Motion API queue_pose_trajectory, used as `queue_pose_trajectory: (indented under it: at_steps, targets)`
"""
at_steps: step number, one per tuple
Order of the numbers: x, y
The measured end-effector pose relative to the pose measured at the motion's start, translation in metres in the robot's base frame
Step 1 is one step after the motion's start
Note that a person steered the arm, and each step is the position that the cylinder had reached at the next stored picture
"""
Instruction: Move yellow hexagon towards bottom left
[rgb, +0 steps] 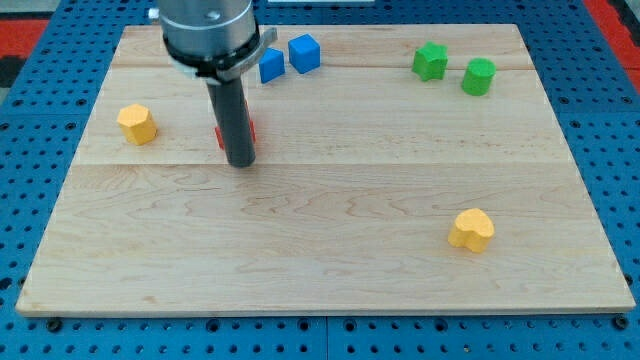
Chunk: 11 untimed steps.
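Note:
The yellow hexagon (137, 124) lies near the board's left edge, in the upper half. My tip (241, 160) rests on the board to the right of the hexagon, well apart from it. A red block (250, 130) sits right behind the rod and is mostly hidden by it. A second yellow block (471, 230), heart-like in shape, lies at the lower right.
Two blue blocks (271, 65) (304, 53) sit near the top edge, just right of the arm. A green star-like block (430, 61) and a green rounded block (478, 76) sit at the top right. The wooden board (320, 270) lies on a blue pegboard.

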<state>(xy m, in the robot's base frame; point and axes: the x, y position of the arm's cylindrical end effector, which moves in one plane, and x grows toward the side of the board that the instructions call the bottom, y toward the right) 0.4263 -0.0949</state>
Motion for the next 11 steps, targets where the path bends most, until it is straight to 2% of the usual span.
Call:
queue_pose_trajectory:
  at_steps: [1, 2, 3, 5, 6, 7, 8, 9, 10, 11]
  targets:
    - [-0.023, -0.008]
    - [0.008, -0.017]
    - [0.008, -0.074]
    - [-0.07, -0.085]
    - [-0.076, -0.106]
    - [-0.064, -0.12]
    - [-0.028, -0.123]
    - [-0.027, -0.156]
    - [0.008, -0.164]
    - [0.02, -0.146]
